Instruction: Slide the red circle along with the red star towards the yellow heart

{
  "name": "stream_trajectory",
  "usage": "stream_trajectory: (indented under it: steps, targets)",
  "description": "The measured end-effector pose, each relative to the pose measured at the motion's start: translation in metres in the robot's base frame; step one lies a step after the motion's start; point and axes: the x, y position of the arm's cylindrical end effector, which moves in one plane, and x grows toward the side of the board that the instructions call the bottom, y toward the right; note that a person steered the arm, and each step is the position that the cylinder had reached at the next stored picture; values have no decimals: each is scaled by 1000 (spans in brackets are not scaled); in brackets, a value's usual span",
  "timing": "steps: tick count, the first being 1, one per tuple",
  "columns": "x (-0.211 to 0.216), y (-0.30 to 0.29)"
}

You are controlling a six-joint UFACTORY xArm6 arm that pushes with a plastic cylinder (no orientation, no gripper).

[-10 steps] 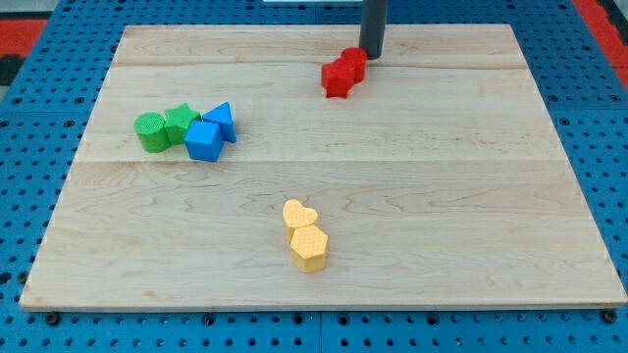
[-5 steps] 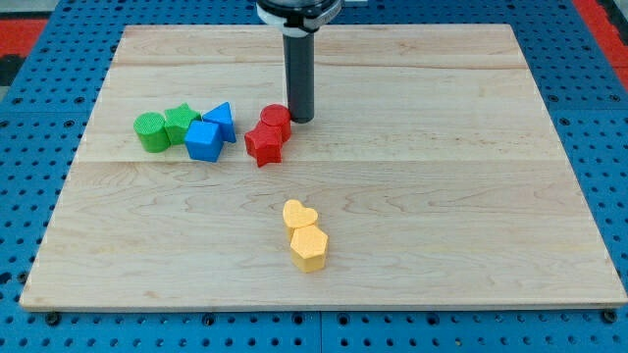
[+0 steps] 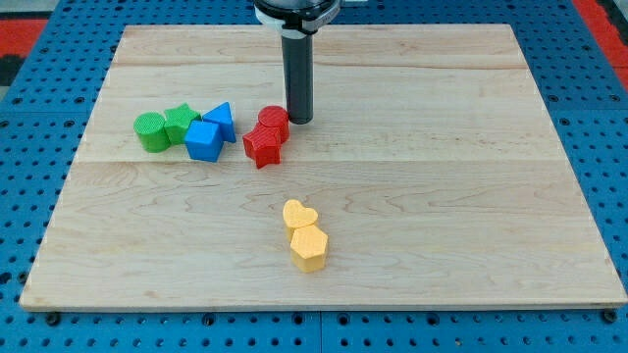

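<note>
The red circle [image 3: 275,120] and the red star [image 3: 262,146] touch each other near the board's middle, the star below and left of the circle. My tip [image 3: 300,120] stands just right of the red circle, touching or nearly touching it. The yellow heart [image 3: 298,215] lies well below them, toward the view's bottom, with a yellow hexagon [image 3: 308,247] touching its lower side.
A cluster sits at the view's left: a green circle [image 3: 150,131], a green star [image 3: 180,122], a blue cube [image 3: 204,140] and a blue triangle [image 3: 222,120]. The blue triangle is close to the red star's left. The wooden board [image 3: 471,196] lies on a blue pegboard.
My tip pushed the red circle and red star from the top of the board down and left to the middle. Over the last half second they barely moved.
</note>
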Motion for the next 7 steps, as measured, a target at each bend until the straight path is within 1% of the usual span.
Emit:
stream_trajectory:
  steps: [1,2,3,5,6,7]
  targets:
    - [-1,-3]
    - [-21,-5]
    - [-15,-35]
    - [28,-52]
    - [44,-60]
    - [48,-60]
